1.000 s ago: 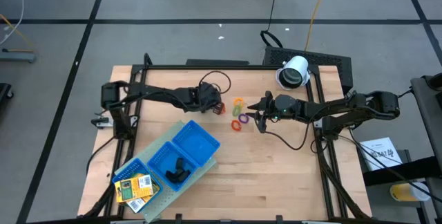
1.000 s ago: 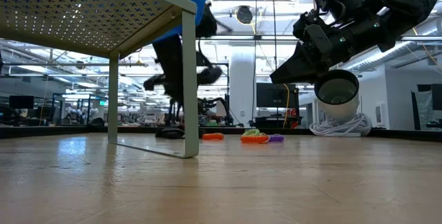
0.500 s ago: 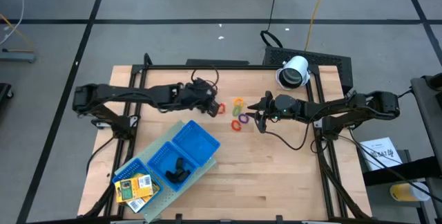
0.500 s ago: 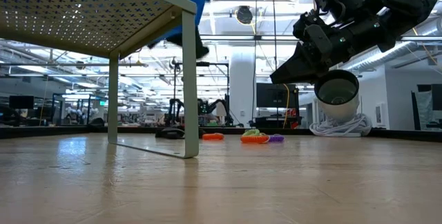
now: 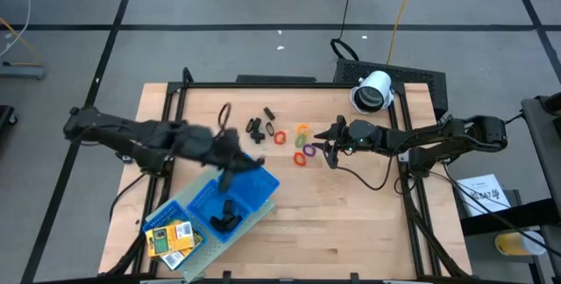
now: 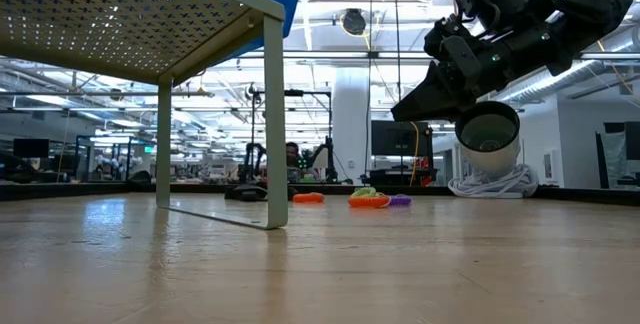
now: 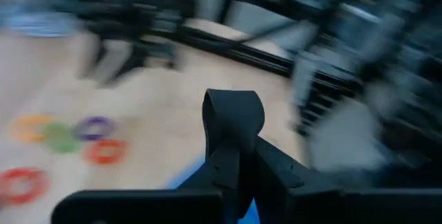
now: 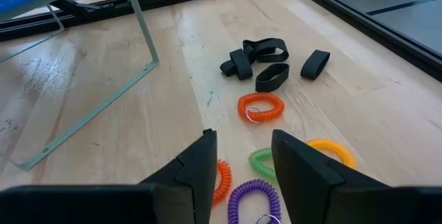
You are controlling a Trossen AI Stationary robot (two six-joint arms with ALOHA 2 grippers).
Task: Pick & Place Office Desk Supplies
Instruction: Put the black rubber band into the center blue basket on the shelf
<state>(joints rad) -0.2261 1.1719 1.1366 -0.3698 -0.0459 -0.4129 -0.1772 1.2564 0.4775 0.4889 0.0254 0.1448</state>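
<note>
Nearest, two yellow printed packs are lying in the near-left compartment of the blue tray, with black bands in the middle compartment. The left gripper is hanging over the tray's far compartment, pinching a black band between closed fingers. Farther back, the right gripper is hovering, fingers parted and holding nothing, just right of the coil rings: purple, green, yellow and orange. Beyond them, loose black bands are lying clustered on the wooden table. Farthest right, a white cylindrical device is resting at the table's edge.
</note>
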